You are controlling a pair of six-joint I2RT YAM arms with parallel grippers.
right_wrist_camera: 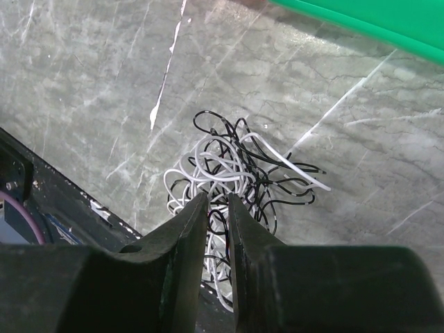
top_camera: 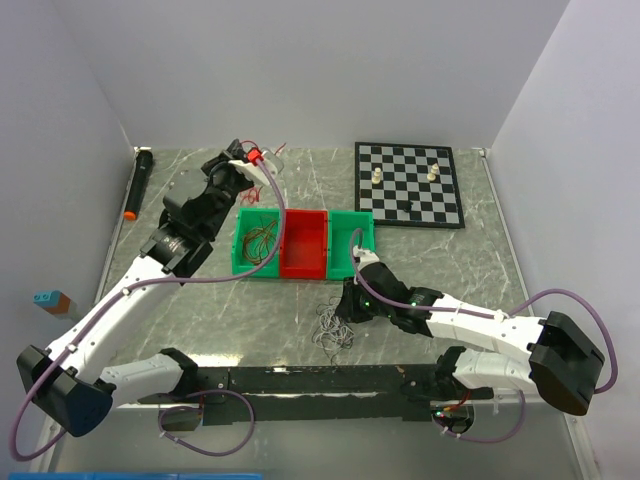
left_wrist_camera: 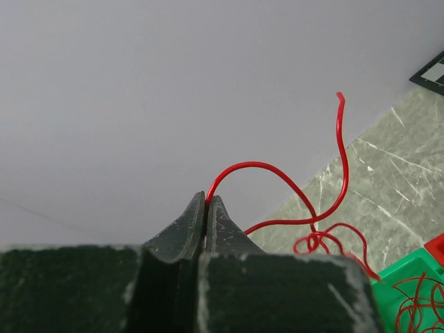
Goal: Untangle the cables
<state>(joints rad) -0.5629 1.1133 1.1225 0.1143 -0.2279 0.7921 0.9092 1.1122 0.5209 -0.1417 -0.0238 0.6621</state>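
**Red wire nipped at left; black-and-white tangle under right tips**

- Table [top_camera: 200, 320]: grey marbled top carrying every item below.
- Chessboard [top_camera: 410, 185]: far right, a few pieces on it, well apart from the work.
- Bins: three in a row at mid-table. The left green bin [top_camera: 237, 250] holds a red-brown bunch [top_camera: 262, 238] of cable. The red bin [top_camera: 304, 245] is in the middle, with the right green bin [top_camera: 350, 232] beside it.
- Stick [top_camera: 137, 185]: black with an orange tip, at the far left edge.
- Right gripper [right_wrist_camera: 216, 201]: low over the table, just in front of the bins. Its jaws stand a narrow slit apart, with nothing visibly caught between them.
- Left gripper [left_wrist_camera: 208, 200]: raised behind the left green bin, jaws pressed together on one wire.
- Tangle [right_wrist_camera: 236, 166]: black and white cables heaped on the bare table. It starts directly under the right tips and spreads ahead of them. One white strand sticks out sideways, and the heap has no clear long axis.
- Red wire [left_wrist_camera: 277, 170]: arches up out of the left jaws, then curls down toward the left green bin.

Judgement: the right arm is far nearer the tangle. A straight drop and a close of the jaws should take a strand.
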